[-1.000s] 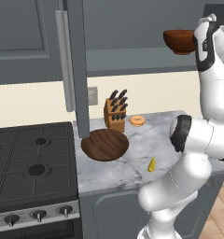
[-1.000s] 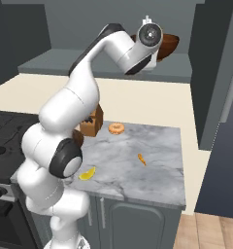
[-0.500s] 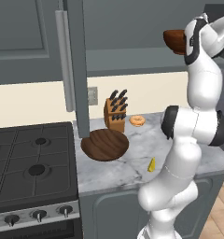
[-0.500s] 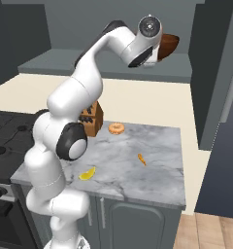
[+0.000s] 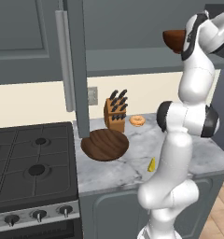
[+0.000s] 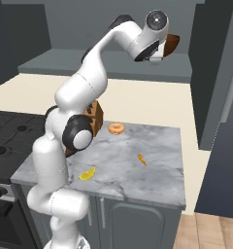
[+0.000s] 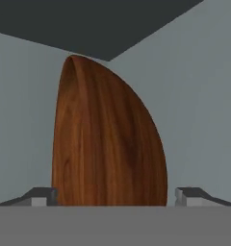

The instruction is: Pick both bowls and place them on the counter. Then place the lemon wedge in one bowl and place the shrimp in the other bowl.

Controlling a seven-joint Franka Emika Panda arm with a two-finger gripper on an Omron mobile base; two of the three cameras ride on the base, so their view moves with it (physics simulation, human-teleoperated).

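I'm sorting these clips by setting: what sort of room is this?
A rendered home kitchen: a black gas stove beside a marbled stone counter over grey cabinet fronts, with a knife block standing on it.

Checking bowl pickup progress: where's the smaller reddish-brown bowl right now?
The reddish-brown bowl is up high in the cabinet, well above the counter; in the hand view it sits between the open gripper fingertips, not yet gripped.
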